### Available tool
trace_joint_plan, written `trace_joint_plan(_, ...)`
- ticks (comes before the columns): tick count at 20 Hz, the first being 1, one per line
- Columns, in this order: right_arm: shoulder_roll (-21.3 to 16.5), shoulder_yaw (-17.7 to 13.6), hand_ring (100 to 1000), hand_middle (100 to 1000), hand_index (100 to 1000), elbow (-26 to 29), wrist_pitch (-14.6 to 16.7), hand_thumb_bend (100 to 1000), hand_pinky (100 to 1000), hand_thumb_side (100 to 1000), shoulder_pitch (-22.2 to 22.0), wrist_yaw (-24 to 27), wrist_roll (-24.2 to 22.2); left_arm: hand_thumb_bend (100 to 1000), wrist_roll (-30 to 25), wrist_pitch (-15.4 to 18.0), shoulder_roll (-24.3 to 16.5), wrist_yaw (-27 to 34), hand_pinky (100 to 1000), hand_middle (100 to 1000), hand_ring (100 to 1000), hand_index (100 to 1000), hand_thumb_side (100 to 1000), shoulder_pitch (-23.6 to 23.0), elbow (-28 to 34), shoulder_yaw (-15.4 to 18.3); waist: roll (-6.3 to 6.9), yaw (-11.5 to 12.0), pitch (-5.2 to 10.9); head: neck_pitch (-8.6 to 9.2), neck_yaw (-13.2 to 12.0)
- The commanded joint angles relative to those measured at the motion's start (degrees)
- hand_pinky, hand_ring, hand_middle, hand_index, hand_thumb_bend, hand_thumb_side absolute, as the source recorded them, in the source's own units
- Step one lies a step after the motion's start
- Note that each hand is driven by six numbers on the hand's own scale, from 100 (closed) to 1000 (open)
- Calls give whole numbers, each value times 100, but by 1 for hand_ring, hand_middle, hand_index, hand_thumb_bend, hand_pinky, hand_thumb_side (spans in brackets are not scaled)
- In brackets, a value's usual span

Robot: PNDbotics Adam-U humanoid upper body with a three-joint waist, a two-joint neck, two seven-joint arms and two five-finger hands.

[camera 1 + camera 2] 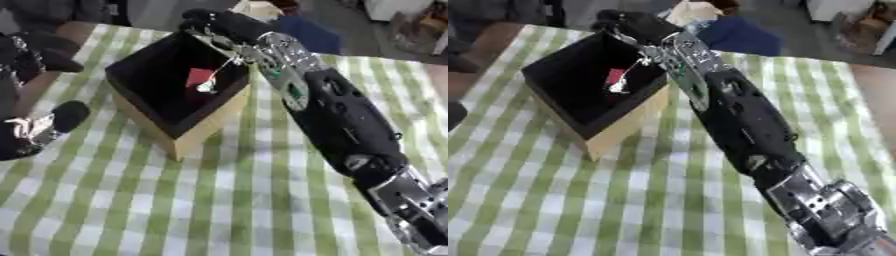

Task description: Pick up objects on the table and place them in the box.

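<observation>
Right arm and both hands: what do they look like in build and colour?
The right arm has a bulky glossy black forearm shell, with silver metal joints at the wrist and elbow and green specks near the wrist. The right hand is black. The left hand is black, with rounded fingers and a silver patch.

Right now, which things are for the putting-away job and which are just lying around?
For the job:
- box, dark inside
- red thing in the box, with the right hand's thumb beside it
- right hand reaching over the box's far edge

Just around:
- left hand at the left edge
- checked tablecloth
- blue thing beyond the table
</observation>
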State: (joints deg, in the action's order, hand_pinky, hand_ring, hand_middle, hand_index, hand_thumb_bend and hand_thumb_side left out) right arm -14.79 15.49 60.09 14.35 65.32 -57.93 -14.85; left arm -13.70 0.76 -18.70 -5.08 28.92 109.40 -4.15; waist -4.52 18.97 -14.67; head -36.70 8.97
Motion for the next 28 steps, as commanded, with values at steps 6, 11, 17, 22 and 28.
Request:
trace_joint_plan(6, -269, -84, 926, 978, 965, 348, -155, 554, 886, 432, 151, 352, -25, 679, 21, 11, -98, -4, 758, 703, 660, 768, 482, 15, 69, 77, 29, -60, 137, 38, -56)
trace_joint_plan(11, -595, -203, 884, 944, 954, 695, -113, 483, 834, 377, 21, 583, 139, 680, 85, -47, -142, -92, 759, 704, 660, 766, 484, -133, -73, 156, 21, -379, 173, 19, -188)
trace_joint_plan(17, -1132, -136, 855, 916, 943, 1571, -115, 444, 800, 330, -356, 1122, 514, 691, 325, -104, -222, -272, 759, 706, 662, 765, 491, -301, -277, 322, 93, -1064, 174, 48, -442)
trace_joint_plan(22, -1568, -166, 846, 913, 949, 2340, -299, 427, 782, 290, -877, 1595, 763, 700, 476, -125, -246, -321, 759, 706, 661, 765, 506, -365, -363, 407, 119, -1355, 172, 88, -506)
trace_joint_plan(28, -1931, -277, 838, 918, 958, 3231, -665, 381, 754, 293, -1649, 2143, 718, 717, 550, -129, -246, -331, 759, 706, 661, 764, 536, -391, -411, 442, 156, -1534, 161, 109, -576)
